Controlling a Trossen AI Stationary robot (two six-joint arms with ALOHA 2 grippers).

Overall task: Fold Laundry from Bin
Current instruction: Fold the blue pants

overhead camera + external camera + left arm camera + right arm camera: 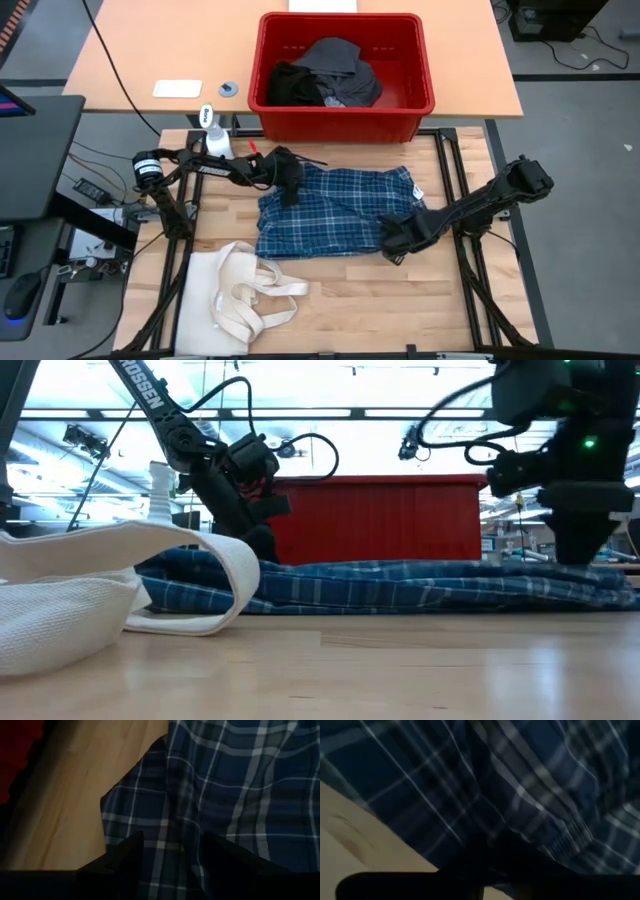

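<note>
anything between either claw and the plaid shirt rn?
Nothing visible. Both claws are already down on the blue plaid shirt: the left claw at its edge nearest the red bin, the right claw at the opposite near corner. The cream tote bag lies beside the shirt, clear of both.

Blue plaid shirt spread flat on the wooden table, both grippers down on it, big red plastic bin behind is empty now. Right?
Not quite: the red plastic bin is not empty. The high view shows dark garments piled inside it. The rest holds: the blue plaid shirt lies spread on the wooden table, with the left gripper and the right gripper both down on it.
</note>
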